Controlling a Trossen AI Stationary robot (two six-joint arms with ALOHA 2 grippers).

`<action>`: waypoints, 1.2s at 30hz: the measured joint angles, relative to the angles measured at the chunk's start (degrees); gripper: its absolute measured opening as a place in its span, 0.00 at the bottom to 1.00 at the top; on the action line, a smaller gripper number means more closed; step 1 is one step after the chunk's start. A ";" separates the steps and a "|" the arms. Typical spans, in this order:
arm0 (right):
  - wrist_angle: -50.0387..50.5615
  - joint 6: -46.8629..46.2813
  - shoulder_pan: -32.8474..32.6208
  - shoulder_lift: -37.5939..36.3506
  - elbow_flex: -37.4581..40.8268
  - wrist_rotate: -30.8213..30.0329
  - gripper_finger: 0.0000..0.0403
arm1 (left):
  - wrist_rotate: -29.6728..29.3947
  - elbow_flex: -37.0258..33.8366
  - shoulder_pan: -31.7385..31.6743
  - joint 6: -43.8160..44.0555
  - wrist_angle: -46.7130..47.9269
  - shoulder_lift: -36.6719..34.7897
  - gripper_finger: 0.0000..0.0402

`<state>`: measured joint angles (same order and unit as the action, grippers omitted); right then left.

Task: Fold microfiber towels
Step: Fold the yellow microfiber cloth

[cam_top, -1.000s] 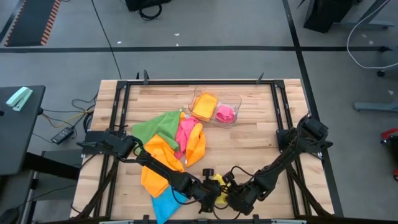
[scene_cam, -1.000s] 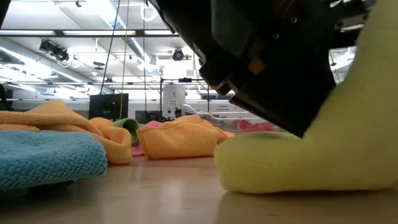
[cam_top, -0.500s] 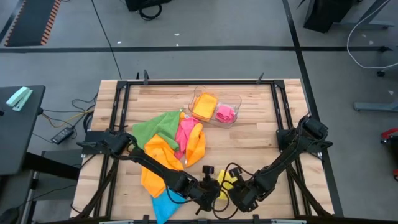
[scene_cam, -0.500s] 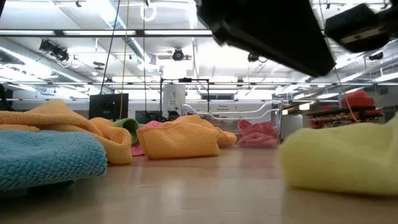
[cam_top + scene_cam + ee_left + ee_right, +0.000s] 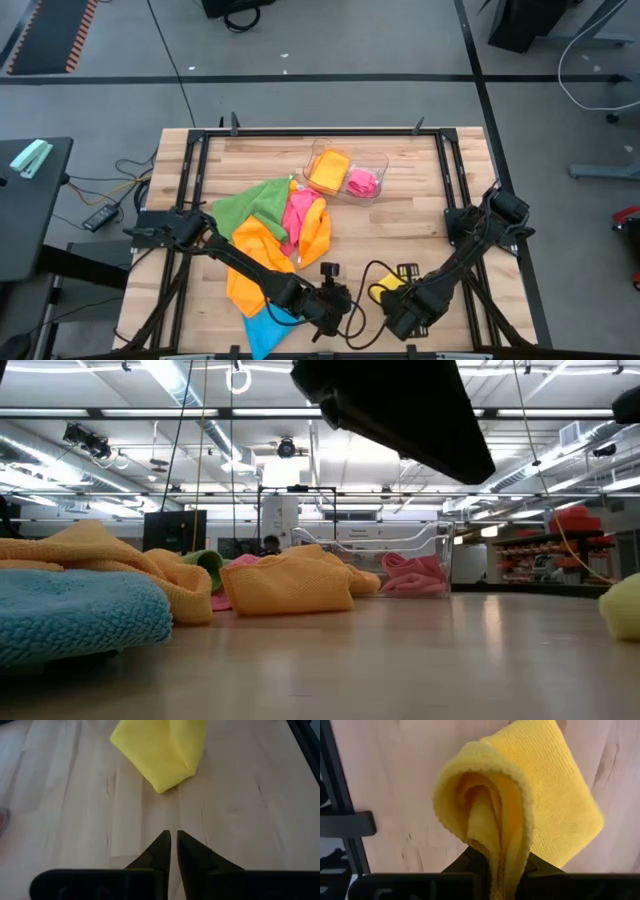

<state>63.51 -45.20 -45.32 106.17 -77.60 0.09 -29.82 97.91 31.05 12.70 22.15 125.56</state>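
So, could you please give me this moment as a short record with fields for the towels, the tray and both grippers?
yellow towel: pinched by the right gripper, near the table's front edge
left gripper: shut, empty, apart from the yellow towel
loose pile: green, pink and orange towels, bunched, unfolded
blue towel: at the front edge, left of the grippers
clear tray: holds an orange and a pink towel

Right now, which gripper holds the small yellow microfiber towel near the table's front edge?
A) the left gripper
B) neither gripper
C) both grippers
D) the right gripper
D: the right wrist view shows the yellow microfiber towel pinched between the right gripper fingers, while the left gripper is shut on nothing, with bare wood between it and the towel.
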 joint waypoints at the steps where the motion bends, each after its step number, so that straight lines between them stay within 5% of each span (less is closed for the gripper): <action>1: 0.22 -0.98 0.00 0.00 0.13 0.21 0.11 | 0.04 0.00 0.07 0.12 0.27 -0.02 0.09; 10: 3.02 -1.43 -0.68 0.00 0.15 0.41 0.11 | 1.57 0.00 0.70 0.44 5.57 0.00 0.06; 18: 4.66 -2.67 -2.31 -1.51 0.28 0.15 0.11 | -3.64 -0.05 2.03 -0.28 9.99 -3.53 0.01; 29: 7.99 -12.14 -7.03 -11.05 0.24 -18.31 0.11 | -9.73 0.02 2.64 0.24 13.26 -5.49 0.04; 36: 14.06 -12.95 -4.22 -11.08 0.24 -19.73 0.11 | -5.45 -0.09 2.68 -2.48 3.29 -0.01 0.02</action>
<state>77.57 -58.15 -49.54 95.09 -77.36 -19.64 -35.27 97.82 33.73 10.22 25.43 125.54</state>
